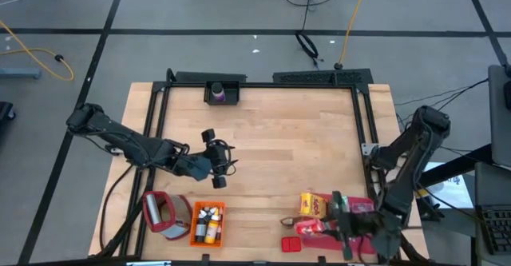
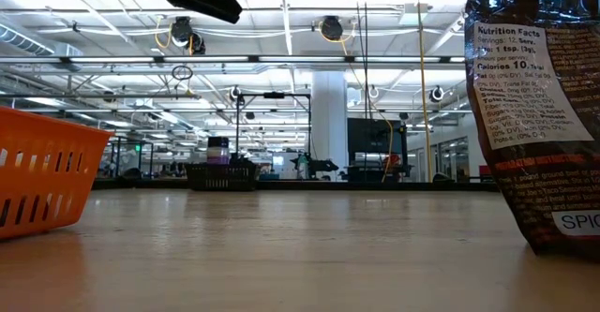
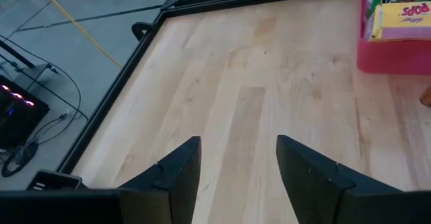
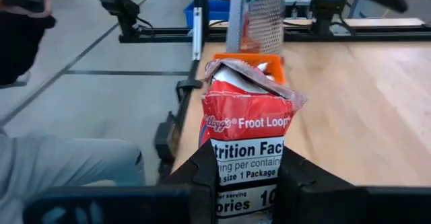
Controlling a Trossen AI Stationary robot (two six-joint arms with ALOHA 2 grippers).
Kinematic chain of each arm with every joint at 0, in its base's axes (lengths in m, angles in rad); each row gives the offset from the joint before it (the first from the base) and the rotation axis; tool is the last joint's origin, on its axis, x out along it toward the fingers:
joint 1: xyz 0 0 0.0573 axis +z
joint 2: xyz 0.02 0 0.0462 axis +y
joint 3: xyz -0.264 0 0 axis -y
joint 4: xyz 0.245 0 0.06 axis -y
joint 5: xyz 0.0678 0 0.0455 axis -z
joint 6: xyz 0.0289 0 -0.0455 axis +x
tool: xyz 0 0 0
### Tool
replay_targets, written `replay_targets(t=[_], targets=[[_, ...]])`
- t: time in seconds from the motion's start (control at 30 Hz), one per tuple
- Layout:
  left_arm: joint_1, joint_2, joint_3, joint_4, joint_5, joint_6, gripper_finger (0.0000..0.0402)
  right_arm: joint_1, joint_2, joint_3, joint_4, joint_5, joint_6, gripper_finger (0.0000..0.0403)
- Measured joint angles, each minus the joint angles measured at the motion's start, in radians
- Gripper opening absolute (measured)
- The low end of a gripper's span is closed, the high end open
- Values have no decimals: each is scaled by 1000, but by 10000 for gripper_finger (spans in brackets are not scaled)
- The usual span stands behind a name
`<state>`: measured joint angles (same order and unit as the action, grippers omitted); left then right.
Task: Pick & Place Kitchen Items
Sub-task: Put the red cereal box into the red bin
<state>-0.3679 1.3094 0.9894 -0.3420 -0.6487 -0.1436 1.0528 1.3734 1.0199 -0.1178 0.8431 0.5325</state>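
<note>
My right gripper (image 4: 248, 153) is at the table's near right, over the flat pink tray (image 1: 363, 208), and is shut on a small red Froot Loops box (image 4: 248, 116) with a torn-open top. A yellow box (image 1: 310, 204) and a small red box (image 1: 290, 244) lie beside it. My left gripper (image 3: 237, 143) is open and hovers over bare wood near the table's middle (image 1: 222, 168). In the left wrist view an Apple Jacks box (image 3: 397, 9) stands in the pink tray (image 3: 387, 56). The orange crate (image 1: 207, 223) holds small white-capped bottles and an orange bottle. My right gripper pinches the Froot Loops box between its two fingers (image 4: 202, 173) by its narrow sides, at the end with the nutrition panel (image 4: 248, 167). The fingers come roughly level from the table's right. The torn top (image 4: 250, 76) points away from the gripper. The box is lifted clear.
A red-framed grater (image 1: 162, 212) lies left of the orange crate. A black basket (image 1: 223, 93) with a purple item sits at the far edge. In the low view a dark spice packet (image 2: 539, 115) stands at the right. A black frame rims the table. Bare wood spans the middle.
</note>
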Motion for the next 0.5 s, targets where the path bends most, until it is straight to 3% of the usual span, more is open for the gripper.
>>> replay_targets(t=[0.5], targets=[[0,0,1,2,0,-20,196,91,126,1,-6,103,253,63]])
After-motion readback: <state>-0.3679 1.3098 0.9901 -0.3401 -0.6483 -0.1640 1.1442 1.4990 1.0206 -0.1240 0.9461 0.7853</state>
